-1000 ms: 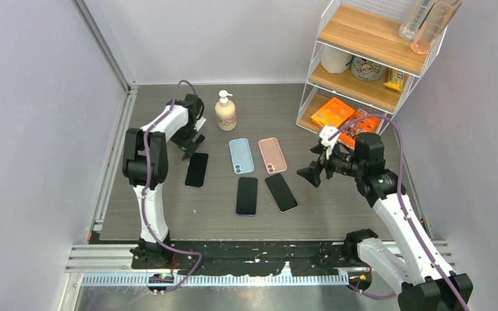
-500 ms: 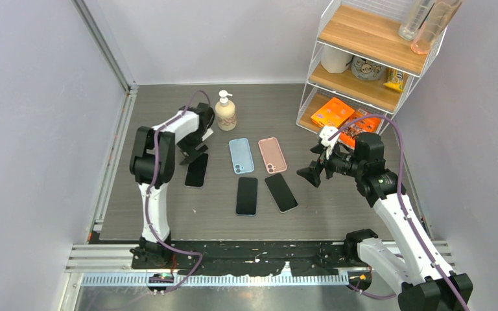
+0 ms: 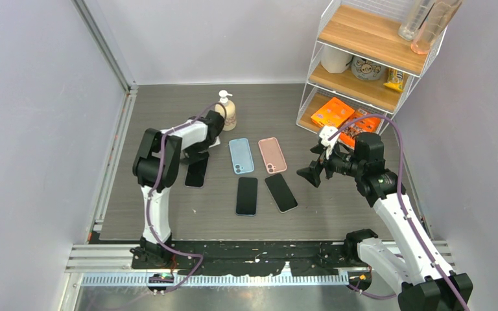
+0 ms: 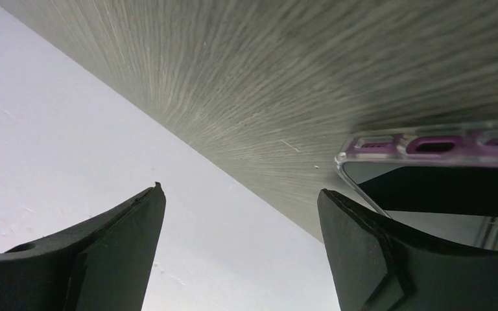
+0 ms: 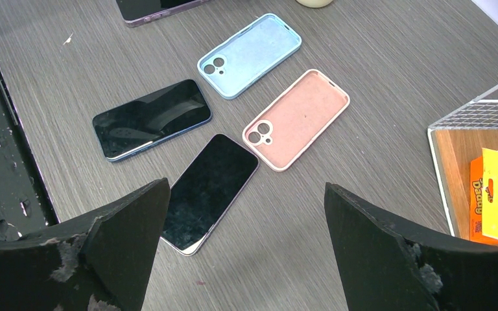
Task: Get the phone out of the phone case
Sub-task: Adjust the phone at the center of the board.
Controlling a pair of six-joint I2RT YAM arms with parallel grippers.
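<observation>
A black phone in a clear, purple-tinted case [image 3: 196, 172] lies flat at the left of the table. My left gripper [image 3: 196, 157] is open and empty, low over the table at the phone's far end. In the left wrist view the case's end with its port openings [image 4: 428, 146] shows just beyond my right fingertip [image 4: 356, 240], and the space between the fingers [image 4: 240, 214] is bare. My right gripper [image 3: 314, 172] is open and empty, held above the table to the right of the phones. The cased phone's edge shows at the top of the right wrist view [image 5: 159, 8].
A blue empty case [image 3: 240, 155] and a pink empty case [image 3: 272, 154] lie mid-table, with two bare phones [image 3: 247, 195] [image 3: 281, 192] in front of them. A soap bottle [image 3: 225, 110] stands behind. A wire shelf [image 3: 363, 65] with boxes is at the back right.
My left gripper has turned in place at the far end of the cased phone. The right arm has not moved.
</observation>
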